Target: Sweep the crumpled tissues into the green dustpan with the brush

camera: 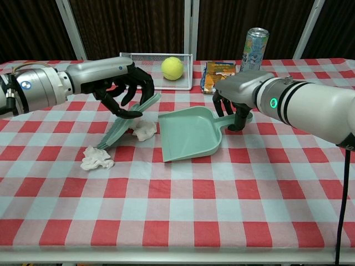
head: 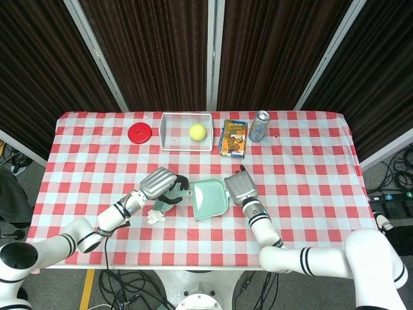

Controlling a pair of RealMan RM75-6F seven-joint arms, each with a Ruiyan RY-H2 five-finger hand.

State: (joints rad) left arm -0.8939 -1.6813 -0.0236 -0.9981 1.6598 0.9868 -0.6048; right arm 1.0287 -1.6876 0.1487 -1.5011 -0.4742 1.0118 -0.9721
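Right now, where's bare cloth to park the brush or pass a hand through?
Free: the whole near strip of the table, in front of the dustpan and the loose tissue; also the right side, past the right hand. Crowded: the back edge, with the red disc, wire basket, snack pack and can, and the middle, where the left hand works the brush.
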